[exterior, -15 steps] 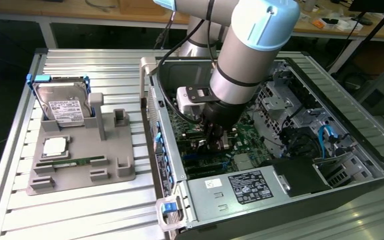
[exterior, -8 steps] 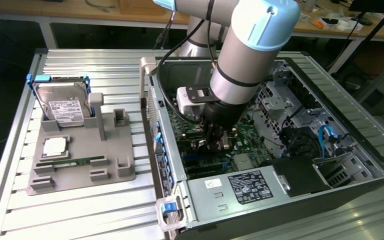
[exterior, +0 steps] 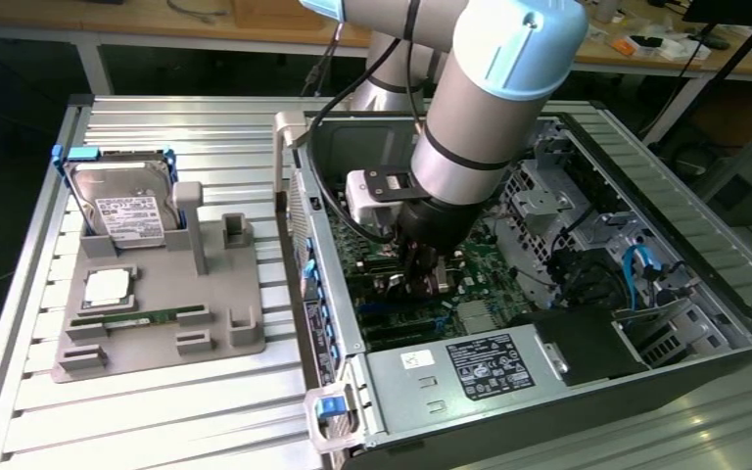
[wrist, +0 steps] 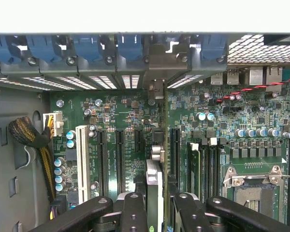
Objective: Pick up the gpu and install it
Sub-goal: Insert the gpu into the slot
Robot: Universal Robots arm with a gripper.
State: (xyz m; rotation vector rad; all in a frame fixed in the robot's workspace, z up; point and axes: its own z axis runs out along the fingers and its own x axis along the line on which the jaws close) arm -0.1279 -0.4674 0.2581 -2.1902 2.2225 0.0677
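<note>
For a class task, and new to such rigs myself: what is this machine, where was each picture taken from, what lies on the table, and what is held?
The machine is a robot arm with a gripper at its tip, reaching into an open computer case on a metal table. One picture comes from a camera off the arm, the other from its wrist. A grey tray at the exterior view's left holds a hard drive and a RAM stick. The gripper grips the gpu, seen edge-on against the motherboard.
</note>
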